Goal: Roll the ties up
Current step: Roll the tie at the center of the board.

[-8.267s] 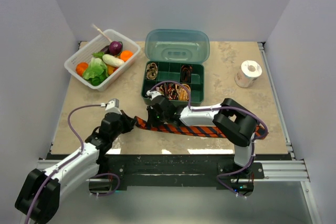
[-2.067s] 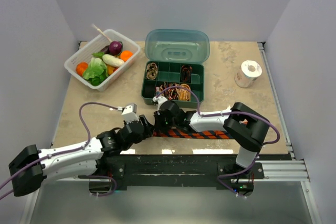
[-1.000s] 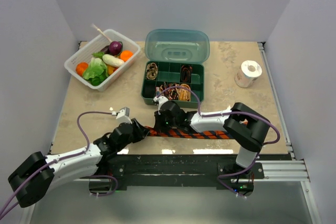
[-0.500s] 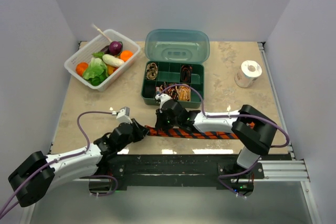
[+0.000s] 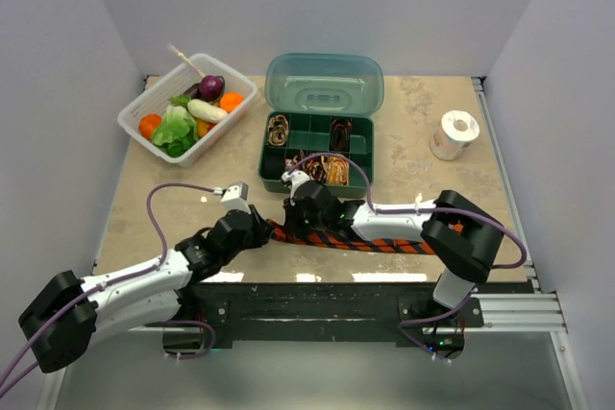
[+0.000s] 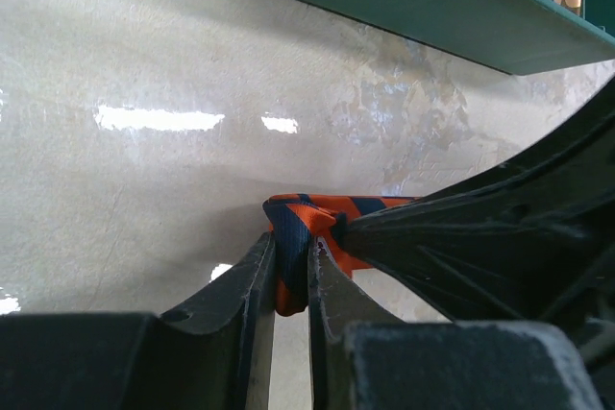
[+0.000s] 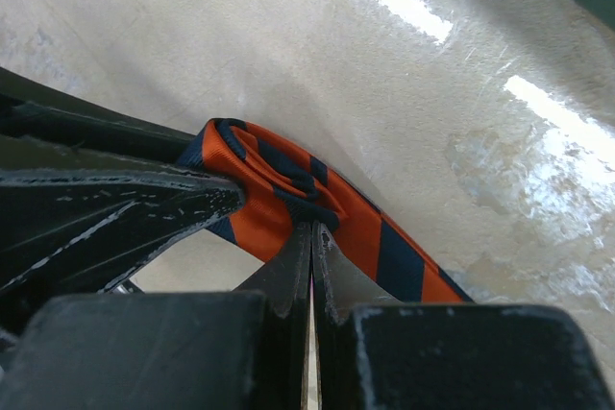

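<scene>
The orange-red tie with navy stripes (image 5: 384,242) lies along the table's front edge, its left end folded into a small loose roll (image 6: 293,228). My left gripper (image 5: 267,229) is shut on that rolled end; in the left wrist view (image 6: 291,280) the fabric sits between the two fingers. My right gripper (image 5: 290,223) meets it from the right and is shut, pinching the inner fold of the roll (image 7: 288,180) at its fingertips (image 7: 312,229). Small coiled ties (image 5: 279,129) lie in the green box's compartments.
The open green compartment box (image 5: 272,168) stands just behind both grippers, its lid (image 5: 324,84) raised at the back. A white basket of vegetables (image 5: 144,108) is at the back left. A white tape roll (image 5: 454,134) is at the right. The table's front edge is close below the tie.
My left gripper has moved up and right, closing in on the tie's rolled end beside the right gripper. The tie's left end has shifted slightly away from the front edge.
</scene>
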`<state>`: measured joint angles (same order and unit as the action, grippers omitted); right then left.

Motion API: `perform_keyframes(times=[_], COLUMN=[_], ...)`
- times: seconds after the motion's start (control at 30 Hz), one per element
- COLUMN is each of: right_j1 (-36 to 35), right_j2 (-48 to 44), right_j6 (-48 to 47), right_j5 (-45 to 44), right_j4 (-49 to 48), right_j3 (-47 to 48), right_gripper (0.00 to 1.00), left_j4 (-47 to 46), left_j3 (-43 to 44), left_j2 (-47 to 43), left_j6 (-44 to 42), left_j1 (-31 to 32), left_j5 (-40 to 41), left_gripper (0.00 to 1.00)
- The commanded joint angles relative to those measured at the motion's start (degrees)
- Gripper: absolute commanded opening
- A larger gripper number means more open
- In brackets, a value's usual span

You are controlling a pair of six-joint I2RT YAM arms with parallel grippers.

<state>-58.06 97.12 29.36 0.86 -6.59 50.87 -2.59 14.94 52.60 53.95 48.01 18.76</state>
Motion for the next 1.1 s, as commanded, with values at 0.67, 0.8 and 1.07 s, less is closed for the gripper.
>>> perform_keyframes(times=[0.67, 0.8, 1.07], right_j1=[0.06, 0.06, 0.06], right_j2=[8.08, 8.52, 9.05], right_j6=[3.94, 5.79, 9.39], right_j5=[5.73, 6.17, 5.73], right_j4=[-8.96, -11.25, -16.08], right_j3=[3.97, 3.36, 1.34], right_gripper=[0.00, 0.00, 0.00], left_j4=[5.75, 5.58, 6.45], left_j3=[10.81, 11.51, 11.87], left_j2=[6.55, 7.52, 9.01], left_j6=[-7.02, -6.84, -6.32], left_j1=[2.17, 3.14, 4.64], left_j5=[3.21, 3.12, 4.35], left_gripper=[0.00, 0.00, 0.00])
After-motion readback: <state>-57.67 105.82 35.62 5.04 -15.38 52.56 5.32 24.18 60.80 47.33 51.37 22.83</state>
